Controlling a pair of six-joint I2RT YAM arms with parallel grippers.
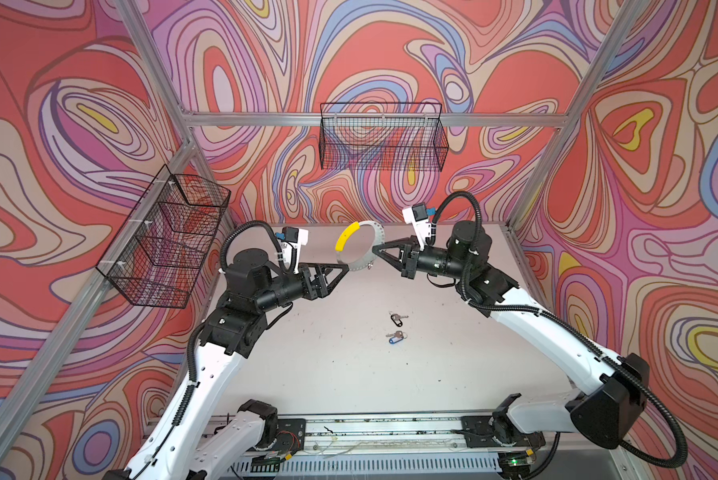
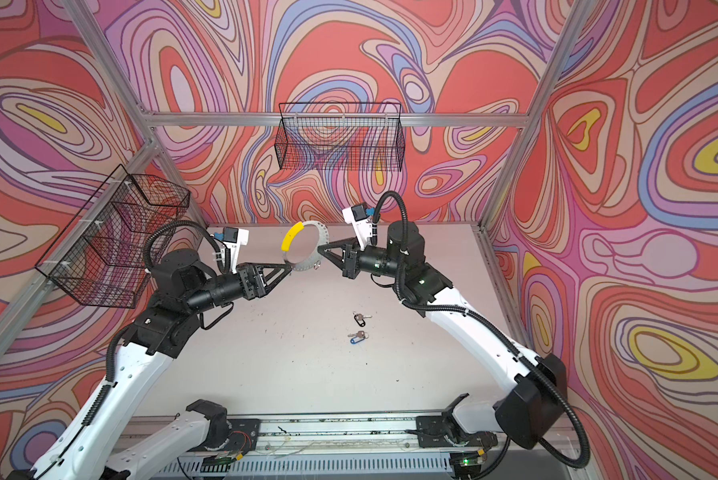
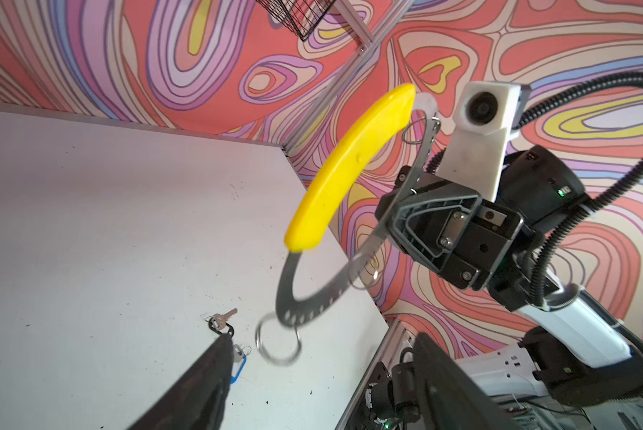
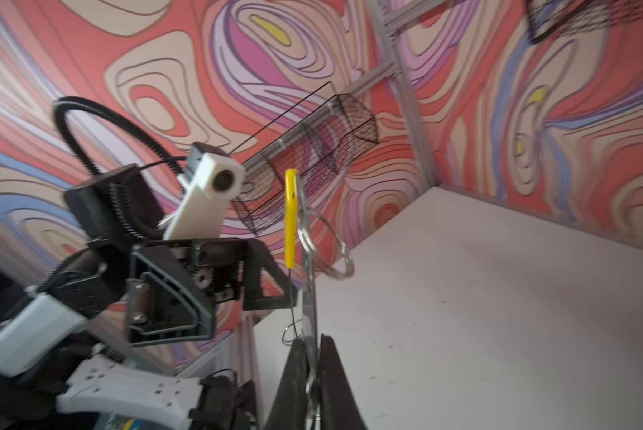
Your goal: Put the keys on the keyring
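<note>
The keyring (image 3: 284, 294) stands upright in the air, its rim clenched by the right tool (image 4: 311, 346). The left tool (image 3: 321, 338) hovers near its lower arc, jaws spread, empty. The black-tagged key (image 1: 397, 319) and blue-tagged key (image 1: 395, 337) lie on the surface (image 1: 328, 365), well below both tools. One thin-edge pinch may let the ring pivot or slip. A left finger (image 3: 200, 372) half hides the blue-tagged key; the wire loops (image 3: 259, 340) blur.

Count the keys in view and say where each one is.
2. The black-tagged key lies on the table, right of centre; the blue-tagged key lies just nearer the robot, beside it. None shows on the keyring.
</note>
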